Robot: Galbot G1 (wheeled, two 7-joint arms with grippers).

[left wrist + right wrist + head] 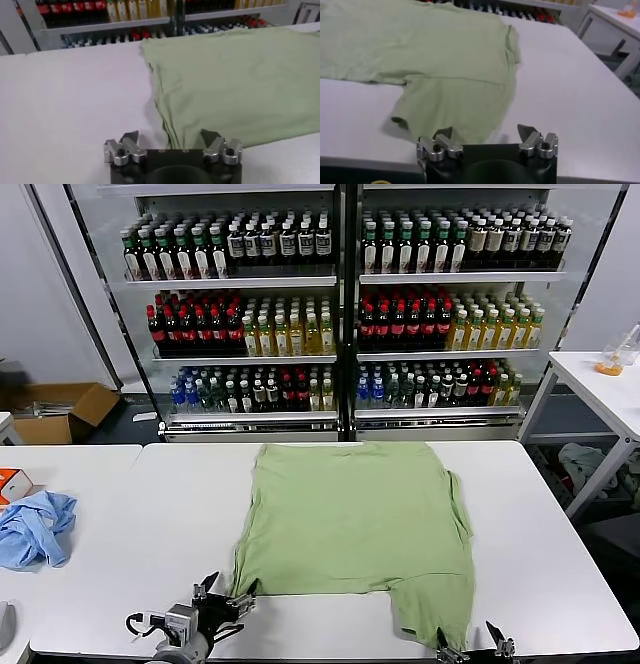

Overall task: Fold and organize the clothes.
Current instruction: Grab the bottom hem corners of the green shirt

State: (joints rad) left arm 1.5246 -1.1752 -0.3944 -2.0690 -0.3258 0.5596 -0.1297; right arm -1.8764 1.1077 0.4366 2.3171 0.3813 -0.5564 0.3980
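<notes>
Green polo shirt lies flat on the white table, roughly mid-table, a little toward the right side. One shirt edge lies along the far table edge. A sleeve-like flap hangs down to the near edge at its right corner. Shirt is spread about as wide as deep, so no clear long axis. Collar, buttons and print not visible from here.

Left gripper sits low at the near table edge, at the shirt's near-left corner, fingers spread wide, the shirt's edge between them, not yet gripped. Left wrist view: left gripper faces across the table toward the far edge, the shirt's left border running down between its fingertips; whether the tips touch the cloth I cannot tell.

Right gripper is at the near table edge, right at the bottom of the flap, fingers also wide apart, holding nothing. Right wrist view: right gripper aims at the flap's lower hem, which reaches back past the left fingertip, in between the fingers.

Light blue cloth is bunched near the left table edge, well apart from the shirt. Drink shelves stand behind the far edge.
</notes>
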